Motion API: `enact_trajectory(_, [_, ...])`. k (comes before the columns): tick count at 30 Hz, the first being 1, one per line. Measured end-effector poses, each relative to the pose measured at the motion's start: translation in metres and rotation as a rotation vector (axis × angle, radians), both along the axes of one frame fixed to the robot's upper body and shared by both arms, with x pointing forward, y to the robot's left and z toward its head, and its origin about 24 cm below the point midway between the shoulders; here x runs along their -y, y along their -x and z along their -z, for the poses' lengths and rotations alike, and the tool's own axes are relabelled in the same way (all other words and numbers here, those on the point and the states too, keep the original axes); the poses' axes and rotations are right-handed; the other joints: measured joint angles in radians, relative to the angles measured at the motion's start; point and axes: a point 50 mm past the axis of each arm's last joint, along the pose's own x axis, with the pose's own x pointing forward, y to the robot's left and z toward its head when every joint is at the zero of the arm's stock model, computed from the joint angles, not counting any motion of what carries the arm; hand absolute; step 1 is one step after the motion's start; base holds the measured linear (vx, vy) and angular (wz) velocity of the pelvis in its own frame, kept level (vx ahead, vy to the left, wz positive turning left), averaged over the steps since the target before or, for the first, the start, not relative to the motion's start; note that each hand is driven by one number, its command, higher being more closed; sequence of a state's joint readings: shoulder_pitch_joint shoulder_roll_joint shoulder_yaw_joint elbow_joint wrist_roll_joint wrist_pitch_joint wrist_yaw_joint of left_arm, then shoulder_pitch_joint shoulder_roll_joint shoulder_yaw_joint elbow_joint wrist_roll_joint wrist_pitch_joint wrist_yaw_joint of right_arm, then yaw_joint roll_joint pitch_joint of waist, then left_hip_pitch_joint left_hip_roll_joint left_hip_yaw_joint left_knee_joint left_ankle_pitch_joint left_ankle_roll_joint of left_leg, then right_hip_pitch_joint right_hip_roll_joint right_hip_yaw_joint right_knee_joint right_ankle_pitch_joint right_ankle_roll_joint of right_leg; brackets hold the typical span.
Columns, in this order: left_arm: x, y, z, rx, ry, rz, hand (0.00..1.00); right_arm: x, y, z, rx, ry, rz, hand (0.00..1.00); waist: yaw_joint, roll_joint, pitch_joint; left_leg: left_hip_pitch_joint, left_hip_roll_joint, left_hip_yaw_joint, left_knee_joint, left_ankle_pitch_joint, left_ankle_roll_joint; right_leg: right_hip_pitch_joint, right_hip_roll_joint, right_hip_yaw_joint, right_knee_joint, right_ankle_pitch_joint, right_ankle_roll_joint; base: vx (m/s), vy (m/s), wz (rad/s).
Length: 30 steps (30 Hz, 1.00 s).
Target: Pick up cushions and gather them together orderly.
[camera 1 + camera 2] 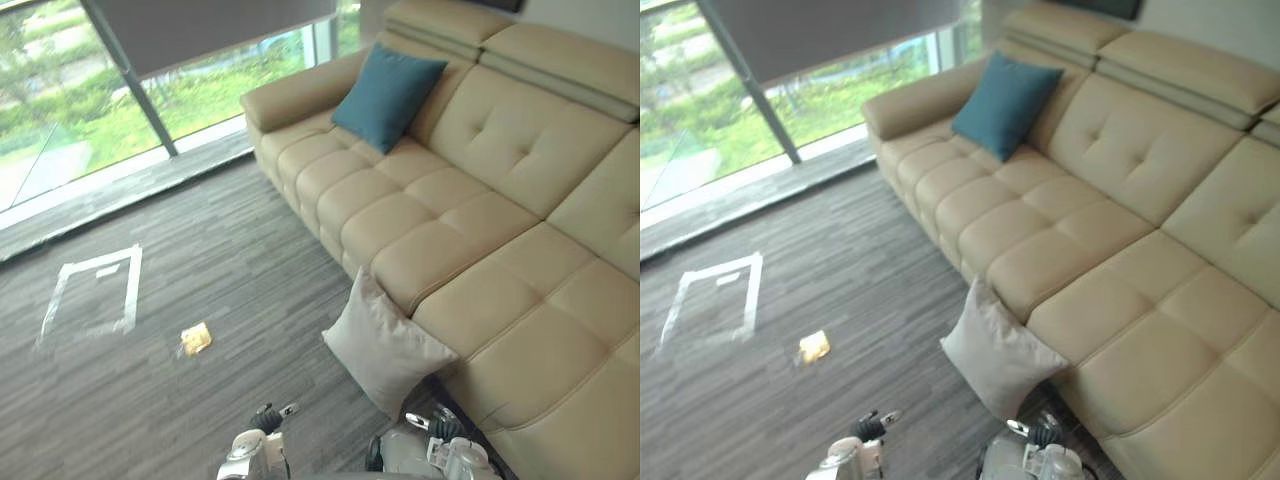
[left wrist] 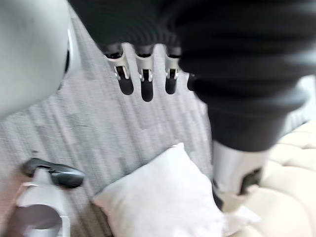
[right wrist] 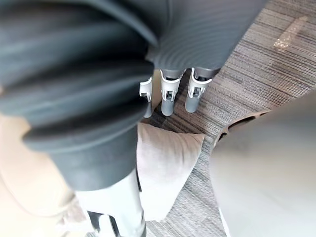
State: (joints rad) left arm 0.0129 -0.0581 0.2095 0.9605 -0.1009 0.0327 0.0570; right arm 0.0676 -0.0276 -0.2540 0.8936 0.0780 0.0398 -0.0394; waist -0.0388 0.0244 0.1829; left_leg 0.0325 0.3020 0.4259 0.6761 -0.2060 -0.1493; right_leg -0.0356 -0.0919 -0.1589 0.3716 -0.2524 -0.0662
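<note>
A pale grey cushion (image 1: 385,350) stands on the carpet, leaning against the front of the beige sofa (image 1: 470,230). A teal cushion (image 1: 388,95) leans against the sofa's backrest near its far armrest. My left hand (image 1: 266,418) hangs low at the bottom of the view, to the left of the grey cushion and apart from it. Its fingers (image 2: 143,84) are straight and hold nothing, with the grey cushion (image 2: 163,202) below them. My right hand (image 1: 447,430) hangs just below the grey cushion's lower corner. Its fingers (image 3: 168,96) are relaxed above the cushion (image 3: 165,168).
The long sofa runs from the back to the right side. A white tape square (image 1: 95,290) and a small yellow-brown scrap (image 1: 195,338) lie on the grey carpet to the left. A glass wall (image 1: 100,100) closes off the back left.
</note>
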Motion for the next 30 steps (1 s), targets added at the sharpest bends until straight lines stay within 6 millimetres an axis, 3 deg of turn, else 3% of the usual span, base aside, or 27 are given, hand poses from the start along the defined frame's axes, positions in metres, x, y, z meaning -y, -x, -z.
enact_trajectory(2, [0.0, -0.003, -0.001, 0.01, -0.001, 0.001, 0.0, -0.001, -0.001, 0.0, 0.002, -0.002, 0.0, 0.0, 0.011, -0.002, -0.001, -0.059, -0.039, -0.06, -0.171, -0.017, 0.032, 0.008, -0.003, 0.09, -0.006, -0.008, 0.021, 0.26, 0.262, -1.15])
enact_trajectory(5, [0.0, -0.005, -0.002, 0.019, 0.002, -0.004, 0.0, -0.001, 0.001, 0.001, -0.012, 0.002, -0.012, 0.0, 0.029, -0.003, -0.006, -0.095, -0.133, -0.255, -0.379, -0.004, 0.03, -0.001, -0.02, 0.201, 0.01, -0.029, 0.088, 0.26, 0.377, -1.22])
enact_trajectory(6, [0.003, -0.004, -0.001, 0.014, 0.01, -0.007, 0.0, 0.0, 0.002, 0.002, -0.024, 0.008, -0.033, 0.0, 0.039, 0.004, -0.017, -0.08, -0.155, -0.3, -0.403, 0.067, -0.007, -0.008, -0.016, 0.25, 0.03, -0.041, 0.127, 0.26, 0.419, -1.14])
enact_trajectory(8, [-0.005, 0.001, 0.001, -0.006, -0.01, -0.02, 0.0, -0.009, 0.007, 0.005, -0.043, -0.008, -0.058, 0.0, 0.024, -0.032, -0.064, -0.063, -0.182, -0.221, -0.396, 0.034, 0.027, -0.002, -0.049, 0.287, -0.013, -0.01, 0.154, 0.3, 0.399, -0.88])
enact_trajectory(10, [-0.008, 0.002, 0.002, -0.019, -0.016, -0.016, 0.0, -0.02, 0.008, 0.007, -0.047, -0.037, -0.063, 0.0, 0.042, -0.061, -0.085, -0.048, -0.191, -0.144, -0.381, 0.005, 0.045, -0.017, -0.065, 0.332, -0.028, 0.009, 0.166, 0.27, 0.277, -0.99])
enact_trajectory(12, [-0.007, 0.005, 0.004, -0.035, -0.014, -0.012, 0.0, -0.023, 0.002, 0.006, -0.031, -0.043, -0.067, 0.0, 0.042, -0.06, -0.085, -0.006, -0.194, -0.085, -0.404, -0.003, 0.059, -0.042, -0.064, 0.34, 0.005, 0.049, 0.183, 0.2, 0.209, -1.05])
enact_trajectory(15, [-0.006, 0.008, 0.005, -0.05, -0.01, -0.011, 0.0, -0.024, -0.01, 0.002, 0.001, -0.039, -0.079, 0.0, 0.045, -0.038, -0.072, 0.101, -0.206, 0.025, -0.48, -0.007, 0.065, -0.158, -0.073, 0.265, 0.217, 0.095, 0.197, 0.14, 0.148, -1.01])
enact_trajectory(16, [-0.005, 0.009, 0.006, -0.058, -0.01, -0.006, 0.0, -0.021, -0.012, 0.0, 0.01, -0.031, -0.081, 0.0, 0.042, -0.027, -0.067, 0.13, -0.207, 0.039, -0.5, -0.01, 0.071, -0.193, -0.096, 0.194, 0.276, 0.103, 0.191, 0.12, 0.078, -0.62])
enact_trajectory(18, [-0.006, 0.009, 0.006, -0.059, -0.027, 0.027, 0.0, -0.019, -0.016, -0.001, 0.024, -0.022, -0.085, 0.0, 0.035, -0.019, -0.065, 0.177, -0.208, 0.062, -0.544, -0.011, 0.073, -0.228, -0.156, -0.031, 0.33, 0.059, 0.142, 0.13, 0.027, -0.43])
enact_trajectory(20, [-0.009, 0.008, 0.006, -0.071, -0.04, 0.052, 0.0, -0.019, -0.016, -0.001, 0.021, -0.023, -0.085, 0.0, 0.034, -0.025, -0.065, 0.179, -0.216, 0.066, -0.56, -0.011, 0.071, -0.246, -0.144, -0.15, 0.227, 0.057, 0.11, 0.14, -0.09, -0.35])
enact_trajectory(21, [-0.007, 0.006, 0.006, -0.071, -0.045, 0.073, 0.0, -0.014, -0.015, 0.0, 0.012, -0.011, -0.084, 0.0, 0.039, -0.015, -0.065, 0.18, -0.221, 0.058, -0.564, -0.01, 0.071, -0.218, -0.126, -0.175, 0.164, 0.04, 0.063, 0.21, -0.135, -0.65])
enact_trajectory(23, [0.005, 0.009, 0.009, -0.095, -0.02, 0.099, 0.0, 0.003, -0.02, -0.003, 0.012, 0.032, -0.083, 0.0, 0.034, 0.055, -0.045, 0.18, -0.194, 0.028, -0.564, 0.003, 0.061, -0.191, -0.073, -0.159, 0.097, 0.065, 0.032, 0.18, -0.088, -0.67])
enact_trajectory(24, [0.009, 0.012, 0.01, -0.106, -0.012, 0.111, 0.0, 0.013, -0.013, -0.001, -0.014, 0.049, -0.058, 0.0, 0.019, 0.062, -0.039, 0.189, -0.194, 0.008, -0.561, 0.024, 0.058, -0.174, -0.069, -0.157, 0.087, 0.065, 0.032, 0.18, -0.088, -0.3])
enact_trajectory(26, [0.01, 0.012, 0.01, -0.108, -0.017, 0.126, 0.0, 0.022, -0.001, 0.001, -0.044, 0.056, -0.005, 0.0, 0.013, 0.057, -0.037, 0.216, -0.194, -0.005, -0.541, 0.074, 0.021, -0.128, -0.066, -0.156, 0.062, 0.063, 0.034, 0.17, -0.108, -0.15])
enact_trajectory(27, [0.009, 0.01, 0.01, -0.1, -0.022, 0.128, 0.0, 0.022, 0.004, 0.003, -0.055, 0.056, -0.003, 0.0, 0.013, 0.041, -0.033, 0.206, -0.188, -0.007, -0.476, 0.09, -0.005, -0.099, -0.062, -0.148, 0.035, 0.059, 0.038, 0.12, -0.13, -0.22])
enact_trajectory(30, [0.009, 0.004, 0.006, -0.069, -0.034, 0.143, 0.0, 0.019, 0.007, 0.004, -0.059, 0.049, 0.0, 0.0, 0.018, 0.023, -0.028, 0.1, -0.137, -0.021, -0.234, 0.09, -0.013, -0.072, -0.05, -0.111, -0.024, 0.056, 0.041, 0.07, -0.071, -0.28])
